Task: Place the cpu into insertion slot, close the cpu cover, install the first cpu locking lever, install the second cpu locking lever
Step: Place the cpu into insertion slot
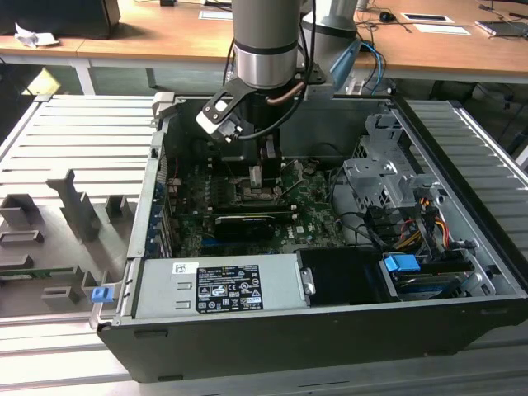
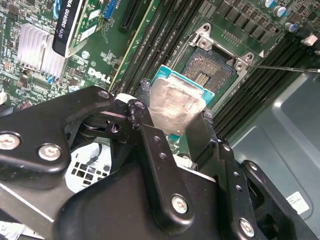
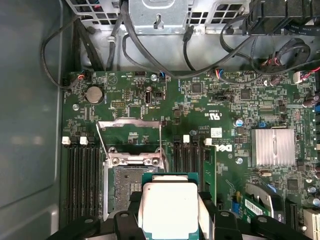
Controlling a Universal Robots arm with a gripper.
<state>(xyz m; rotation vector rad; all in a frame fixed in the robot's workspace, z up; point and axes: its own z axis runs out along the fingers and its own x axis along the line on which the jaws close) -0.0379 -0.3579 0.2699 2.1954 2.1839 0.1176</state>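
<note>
The fingers clamp the cpu by its edges — held just above the insertion slot; the cpu cover stands raised.

Dark grey cylindrical robot arm with a matt black linked-bar claw.
A polished silver band rings the arm; thin black cables loop beside it, and a light blue plastic joint cap sits at its three o'clock in the exterior view. In the second wrist view the claw's flat black bars carry round silver screws.
</note>
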